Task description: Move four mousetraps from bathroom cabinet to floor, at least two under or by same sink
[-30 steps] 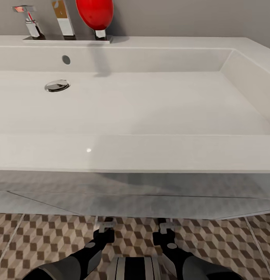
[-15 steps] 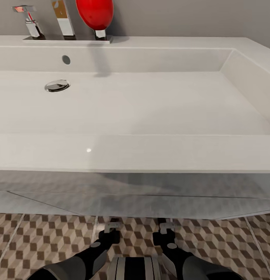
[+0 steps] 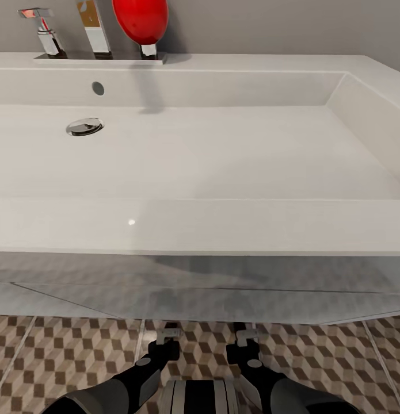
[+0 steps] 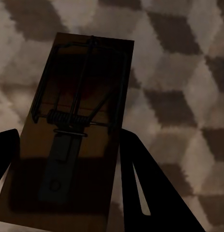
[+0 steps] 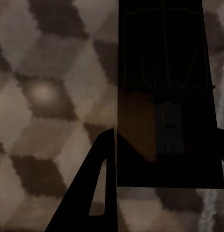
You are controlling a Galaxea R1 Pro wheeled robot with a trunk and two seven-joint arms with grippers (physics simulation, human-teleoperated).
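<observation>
We hold 1 mousetrap (image 4: 75, 130) clamped in our left gripper (image 3: 167, 339) and another trap (image 5: 167, 96) in the right gripper (image 3: 243, 339), both low over the bathroom floor (image 3: 61, 356) at the sink's (image 3: 200, 224) 6 o'clock edge. Placement is in hand; next we lower and release.

Sink (image 3: 223, 224) above floor (image 3: 67, 356)
A mousetrap (image 4: 75, 140) lies between each gripper's fingers (image 4: 141, 193), over floor tiles, below the sink's front edge.
</observation>
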